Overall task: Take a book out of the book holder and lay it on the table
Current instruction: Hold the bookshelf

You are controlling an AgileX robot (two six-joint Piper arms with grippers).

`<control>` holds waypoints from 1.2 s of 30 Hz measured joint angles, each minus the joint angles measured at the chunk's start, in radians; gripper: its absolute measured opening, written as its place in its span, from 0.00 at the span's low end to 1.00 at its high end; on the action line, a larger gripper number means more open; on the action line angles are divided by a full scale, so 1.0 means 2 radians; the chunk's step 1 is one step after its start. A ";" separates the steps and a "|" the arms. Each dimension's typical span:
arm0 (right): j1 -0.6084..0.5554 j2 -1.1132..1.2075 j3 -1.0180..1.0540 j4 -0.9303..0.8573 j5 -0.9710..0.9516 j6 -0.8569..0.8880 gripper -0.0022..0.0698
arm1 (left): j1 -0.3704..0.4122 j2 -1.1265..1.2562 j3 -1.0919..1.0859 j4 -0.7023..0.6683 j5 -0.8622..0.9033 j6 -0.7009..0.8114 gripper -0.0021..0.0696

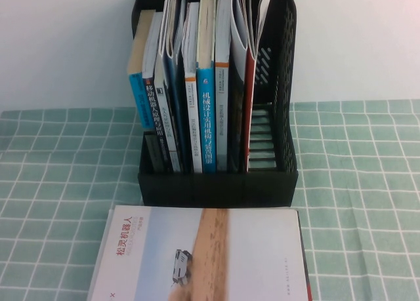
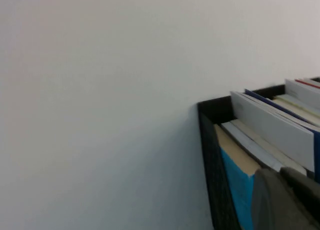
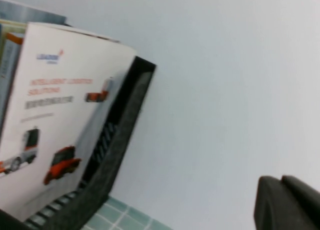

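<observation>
The black book holder stands on the mint-green gridded table, packed with upright books. The book, a thin booklet with a red spine, stands upright in the rightmost filled slot. Its white cover with orange vehicles faces the right wrist view. Neither arm shows in the high view. My left gripper is shut and empty, hanging near the top of the holder's left end. My right gripper is shut and empty, off to the right of the holder's right wall, apart from it.
A white book with a tan vertical stripe and a red Chinese title lies flat on the table in front of the holder. Blue-spined books fill the holder's middle slots. A white wall stands behind. Green cloth lies bare to the holder's left and right.
</observation>
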 joint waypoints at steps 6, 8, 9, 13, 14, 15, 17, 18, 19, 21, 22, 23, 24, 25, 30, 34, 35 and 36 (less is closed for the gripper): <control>0.000 0.126 -0.041 -0.017 -0.090 -0.003 0.03 | -0.098 0.120 -0.005 0.083 -0.073 0.014 0.03; 0.000 0.153 -0.055 -0.019 -0.105 -0.005 0.03 | -0.127 0.154 -0.010 0.078 -0.090 0.002 0.03; 0.000 0.165 -0.062 -0.021 -0.110 -0.006 0.03 | -0.142 0.174 -0.015 0.068 -0.100 -0.003 0.03; 0.004 0.199 -0.078 -0.028 -0.116 -0.007 0.03 | -0.195 0.264 -0.049 0.017 -0.115 -0.006 0.03; 0.010 0.206 -0.080 -0.028 -0.116 -0.007 0.03 | -0.207 0.282 -0.062 0.009 -0.115 -0.006 0.03; 0.019 0.214 -0.082 -0.026 -0.116 -0.008 0.03 | -0.218 0.305 -0.076 0.000 -0.115 -0.006 0.03; 0.042 0.229 -0.084 -0.015 -0.116 -0.016 0.03 | -0.231 0.345 -0.101 -0.016 -0.113 -0.006 0.03; 0.058 0.238 -0.084 -0.006 -0.116 -0.021 0.03 | -0.235 0.364 -0.115 -0.026 -0.117 -0.006 0.03; 0.076 0.247 -0.084 0.002 -0.116 -0.027 0.03 | -0.238 0.383 -0.129 -0.038 -0.123 -0.006 0.03; 0.115 0.271 -0.084 0.028 -0.119 -0.048 0.03 | -0.242 0.415 -0.153 -0.064 -0.138 -0.006 0.03; 0.131 0.285 -0.084 0.046 -0.122 -0.065 0.03 | -0.242 0.430 -0.165 -0.086 -0.143 -0.006 0.03; 0.150 0.299 -0.084 0.065 -0.128 -0.085 0.03 | -0.242 0.442 -0.173 -0.106 -0.147 -0.007 0.03; 0.168 0.315 -0.084 0.086 -0.139 -0.106 0.03 | -0.242 0.454 -0.183 -0.124 -0.150 -0.007 0.03; 0.182 0.327 -0.085 0.103 -0.150 -0.123 0.03 | -0.242 0.462 -0.190 -0.137 -0.151 -0.007 0.03; 0.240 0.411 -0.126 0.152 -0.201 -0.161 0.07 | -0.242 0.483 -0.199 -0.162 -0.159 -0.007 0.03; 0.255 0.472 -0.170 0.150 -0.209 -0.152 0.24 | -0.242 0.484 -0.199 -0.186 -0.180 -0.007 0.03; 0.257 0.487 -0.180 0.150 -0.214 -0.152 0.30 | -0.242 0.484 -0.199 -0.190 -0.187 -0.007 0.03; 0.257 0.500 -0.189 0.150 -0.217 -0.152 0.36 | -0.242 0.484 -0.200 -0.194 -0.195 -0.007 0.03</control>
